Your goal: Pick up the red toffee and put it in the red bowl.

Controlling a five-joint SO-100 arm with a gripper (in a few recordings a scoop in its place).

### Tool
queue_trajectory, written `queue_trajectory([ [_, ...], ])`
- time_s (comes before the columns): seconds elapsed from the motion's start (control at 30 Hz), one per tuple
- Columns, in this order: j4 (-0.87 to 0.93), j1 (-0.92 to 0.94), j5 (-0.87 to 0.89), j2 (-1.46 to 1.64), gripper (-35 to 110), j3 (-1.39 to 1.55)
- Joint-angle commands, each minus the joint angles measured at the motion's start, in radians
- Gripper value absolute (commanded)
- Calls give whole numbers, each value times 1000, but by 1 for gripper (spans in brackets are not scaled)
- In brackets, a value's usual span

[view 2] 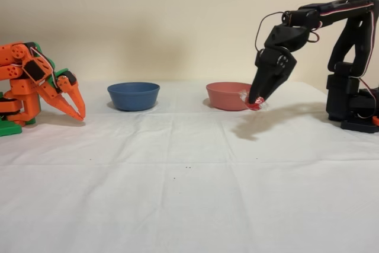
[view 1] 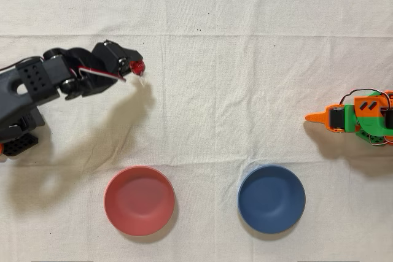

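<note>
Black arm's claw (view 1: 136,67), clamped on the red toffee (view 1: 139,65) and raised off the table (view 1: 245,90), should swing toward 6 o'clock in the overhead view, centre above the red bowl (view 1: 139,200), then part to release, avoiding the blue bowl (view 1: 271,199).

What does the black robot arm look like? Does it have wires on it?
The black arm is all matte black plastic, built from chunky blocks joined together. Its gripper has two fingers tapering to a narrow, beak-like tip. Yes, it has wires: thin red, white and black cables loop along the top and beside the joints. From overhead, one block shows a grid of small round holes.
</note>
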Motion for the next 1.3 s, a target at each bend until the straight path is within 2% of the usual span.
queue_trajectory([
  [0.0,21,78,-67,89,6,-87],
  [0.77,110,535,-311,137,6,-284],
  [1.27,18,785,-397,156,6,-195],
])
